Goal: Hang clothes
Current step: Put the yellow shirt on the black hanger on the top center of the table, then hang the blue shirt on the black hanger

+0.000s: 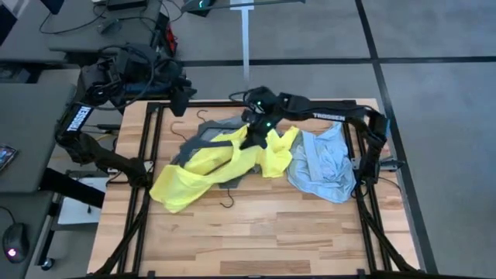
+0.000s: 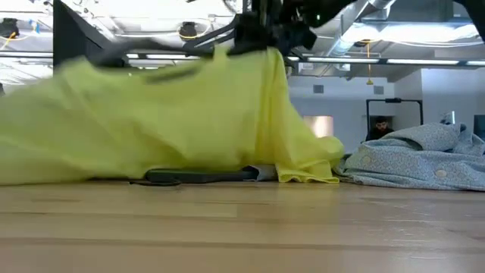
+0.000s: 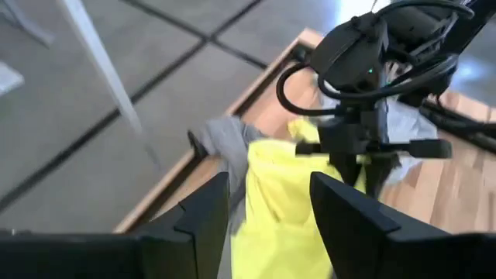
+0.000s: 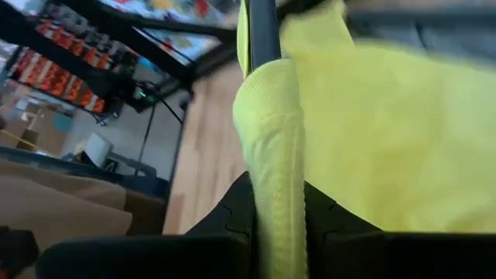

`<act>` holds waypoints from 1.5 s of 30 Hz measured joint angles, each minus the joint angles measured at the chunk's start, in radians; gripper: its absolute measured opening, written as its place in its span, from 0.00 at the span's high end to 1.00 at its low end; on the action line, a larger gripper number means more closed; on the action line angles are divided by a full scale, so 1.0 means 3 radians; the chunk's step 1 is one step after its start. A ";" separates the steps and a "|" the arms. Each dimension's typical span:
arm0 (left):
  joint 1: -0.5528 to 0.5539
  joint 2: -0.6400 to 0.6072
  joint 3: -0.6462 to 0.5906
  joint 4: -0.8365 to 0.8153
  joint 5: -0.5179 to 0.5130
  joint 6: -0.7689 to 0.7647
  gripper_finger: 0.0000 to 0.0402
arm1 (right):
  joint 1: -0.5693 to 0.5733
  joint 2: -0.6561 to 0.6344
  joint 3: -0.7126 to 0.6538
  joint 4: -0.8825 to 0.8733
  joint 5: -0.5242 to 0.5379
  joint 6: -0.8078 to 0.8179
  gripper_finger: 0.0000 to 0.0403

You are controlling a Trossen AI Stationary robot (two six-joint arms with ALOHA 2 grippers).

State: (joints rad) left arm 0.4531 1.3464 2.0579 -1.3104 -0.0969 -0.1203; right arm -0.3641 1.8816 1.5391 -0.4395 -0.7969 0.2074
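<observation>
Over the wooden table, the right claw pinches the yellow T-shirt's collar, fabric draping below.

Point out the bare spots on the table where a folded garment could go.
Free: the wooden table's near strip, below the yellow T-shirt and the light-blue shirt. Crowded: the far half, with the grey T-shirt, black hangers and the right end effector pinching the yellow fabric.

the high view looks straight down on the whole light wooden slatted table. the low view sits at tabletop level, facing across it. 2 wrist views look along their fingers, close up. all 4 share the neon-yellow fabric t-shirt.
</observation>
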 joint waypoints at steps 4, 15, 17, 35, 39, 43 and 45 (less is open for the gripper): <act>-0.0063 0.0039 0.0000 -0.0078 0.0024 0.0004 0.59 | -0.0002 0.0207 -0.0106 -0.0029 0.0125 0.0171 0.87; -0.0092 0.0184 -0.0009 -0.0368 -0.0056 0.0147 0.59 | -0.0214 0.0020 0.0231 -0.0801 -0.0207 -0.0128 0.45; -0.0064 0.0216 -0.0102 -0.0446 -0.0183 0.0087 0.59 | -0.0272 -0.0183 0.0307 -0.0905 -0.0140 -0.0303 0.41; 0.0868 0.0271 -0.3292 0.1130 0.0206 0.0044 0.59 | -0.0431 -0.1322 0.0342 -0.1204 0.1004 -0.0952 0.39; 0.0988 0.0271 -0.3691 0.1601 0.0412 0.0033 0.59 | -0.0432 -0.1293 0.0330 -0.1395 0.1010 -0.1069 0.39; 0.1036 0.0271 -0.3888 0.1917 0.0412 0.0104 0.59 | -0.0433 -0.1293 0.0245 -0.1371 0.1011 -0.1098 0.39; 0.1056 0.0271 -0.3952 0.1994 0.0417 0.0146 0.59 | -0.0448 -0.1292 0.0234 -0.1409 0.1012 -0.1100 0.39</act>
State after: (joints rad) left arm 0.7700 1.4277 0.8723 -0.7121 0.0280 -0.0765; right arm -0.4986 1.4940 1.6093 -0.8623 -0.4934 -0.1226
